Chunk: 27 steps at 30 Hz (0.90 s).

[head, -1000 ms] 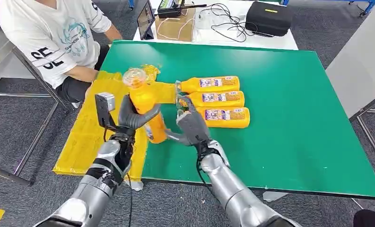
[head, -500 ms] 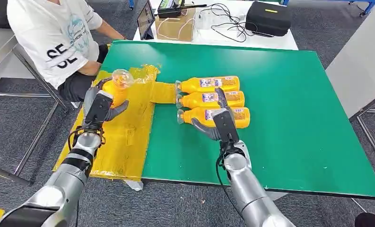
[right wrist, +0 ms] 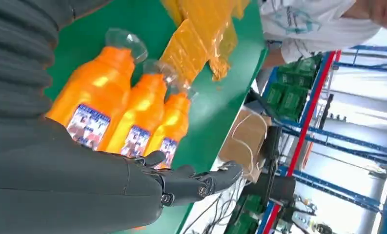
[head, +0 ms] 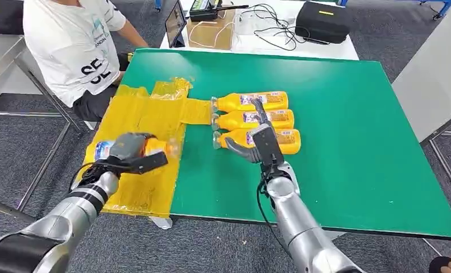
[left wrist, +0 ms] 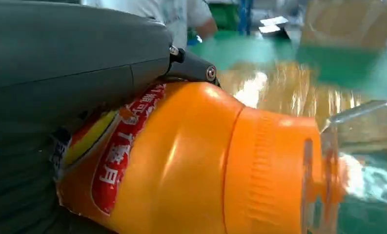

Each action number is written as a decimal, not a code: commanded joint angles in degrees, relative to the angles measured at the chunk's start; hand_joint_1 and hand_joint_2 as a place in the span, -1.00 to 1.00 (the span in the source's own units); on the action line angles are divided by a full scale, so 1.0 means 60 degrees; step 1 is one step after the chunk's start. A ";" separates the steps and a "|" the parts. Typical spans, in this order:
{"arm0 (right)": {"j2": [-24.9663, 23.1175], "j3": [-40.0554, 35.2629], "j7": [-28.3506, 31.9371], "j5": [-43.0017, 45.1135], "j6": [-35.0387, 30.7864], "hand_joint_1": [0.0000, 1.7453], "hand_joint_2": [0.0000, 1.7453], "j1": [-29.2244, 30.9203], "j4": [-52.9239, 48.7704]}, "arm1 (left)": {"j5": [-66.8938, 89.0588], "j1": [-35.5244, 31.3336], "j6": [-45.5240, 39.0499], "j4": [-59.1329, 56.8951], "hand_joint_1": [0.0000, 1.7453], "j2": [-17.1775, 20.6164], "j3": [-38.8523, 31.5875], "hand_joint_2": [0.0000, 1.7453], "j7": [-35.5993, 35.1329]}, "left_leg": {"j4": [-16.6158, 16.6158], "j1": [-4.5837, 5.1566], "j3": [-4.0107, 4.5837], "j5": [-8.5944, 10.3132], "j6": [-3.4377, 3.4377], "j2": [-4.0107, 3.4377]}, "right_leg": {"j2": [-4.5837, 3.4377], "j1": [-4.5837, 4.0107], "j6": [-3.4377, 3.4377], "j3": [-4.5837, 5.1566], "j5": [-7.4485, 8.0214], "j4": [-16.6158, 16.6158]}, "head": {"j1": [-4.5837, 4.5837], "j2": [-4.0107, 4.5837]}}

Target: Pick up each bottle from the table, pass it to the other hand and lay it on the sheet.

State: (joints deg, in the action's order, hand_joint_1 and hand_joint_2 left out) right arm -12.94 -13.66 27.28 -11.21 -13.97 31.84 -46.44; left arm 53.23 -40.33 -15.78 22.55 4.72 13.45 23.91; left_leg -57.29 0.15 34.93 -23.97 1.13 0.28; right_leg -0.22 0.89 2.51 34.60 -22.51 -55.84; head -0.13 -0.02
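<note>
My left hand (head: 129,153) grips an orange bottle (head: 154,146) lying on its side, low over the yellow sheet (head: 149,122); its clear cap points towards the green table. The left wrist view shows the same bottle (left wrist: 191,161) close up under my hand (left wrist: 69,73). Three orange bottles (head: 257,119) lie side by side on the green table (head: 336,114), caps towards the sheet. My right hand (head: 257,145) hovers open well above the nearest bottle (head: 268,140), holding nothing. The right wrist view shows those three bottles (right wrist: 128,112) beyond my open hand (right wrist: 132,185).
A person in a white T-shirt (head: 75,45) sits at the table's far left corner, close to the sheet. Behind the green table stand a cardboard box (head: 211,28), a tablet (head: 174,25), cables and a black case (head: 324,21). The table's right half is bare green.
My left hand has lowered the bottle from upright near the sheet's far edge to lying sideways low over the sheet's near part. My right hand shifted slightly back above the nearest bottle.
</note>
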 commanded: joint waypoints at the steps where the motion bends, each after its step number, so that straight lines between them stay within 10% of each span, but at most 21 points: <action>1: -0.0321 -0.0442 -0.0054 -0.0089 0.0140 -1.00 1.00 0.0694 0.1536 | 0.0565 -0.0207 0.0464 -0.1454 1.00 0.0301 0.1390 1.00 -0.0388 | 0.0006 -0.0004 -0.0042 -0.0016 -0.0010 -0.0043 | -0.0036 -0.0005 -0.0012 -0.0031 -0.0004 0.0005 | 0.0000 0.0003; 8: -0.0359 -0.0585 -0.0013 -0.0136 0.0197 -1.00 1.00 0.0759 0.1774 | 0.0502 -0.0080 0.0508 -0.1493 1.00 0.0305 0.1207 1.00 -0.0545 | 0.0009 -0.0002 -0.0058 -0.0013 -0.0013 -0.0034 | -0.0027 -0.0004 -0.0014 -0.0042 -0.0006 0.0001 | -0.0003 0.0003; 9: -0.0366 -0.0597 -0.0014 -0.0142 0.0186 -1.00 1.00 0.0766 0.1795 | 0.0518 -0.0060 0.0449 -0.1488 0.40 0.0305 0.1201 1.00 -0.0571 | 0.0005 -0.0008 -0.0074 -0.0022 -0.0019 -0.0046 | -0.0036 -0.0010 -0.0021 -0.0058 -0.0010 -0.0001 | 0.0000 0.0003; 10: -0.0423 -0.0630 0.0014 -0.0144 0.0083 -1.00 1.00 0.0860 0.1967 | 0.0594 -0.0028 0.0181 -0.1538 -1.00 0.0304 0.1120 1.00 -0.0786 | 0.0011 0.0001 -0.0070 -0.0016 -0.0013 -0.0045 | -0.0038 -0.0001 -0.0014 -0.0051 -0.0006 -0.0005 | 0.0000 0.0003; 27: -0.0333 -0.0819 -0.0173 -0.0212 0.0178 -1.00 1.00 0.1094 0.2356 | 0.0017 -0.0033 -0.0130 -0.1267 -1.00 0.0129 0.0172 1.00 0.0628 | 0.0010 -0.0003 -0.0081 0.0004 -0.0030 -0.0017 | -0.0015 -0.0003 -0.0016 -0.0066 -0.0005 -0.0016 | 0.0000 0.0003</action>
State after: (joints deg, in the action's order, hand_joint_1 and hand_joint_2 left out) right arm -15.72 -17.03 26.64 -12.44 -13.22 35.10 -37.70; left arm 55.10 -41.23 -16.63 17.68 5.42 17.73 22.93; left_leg -57.26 0.14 34.58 -23.88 0.99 0.31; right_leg -0.21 0.89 2.47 34.30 -22.51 -55.96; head -0.13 0.00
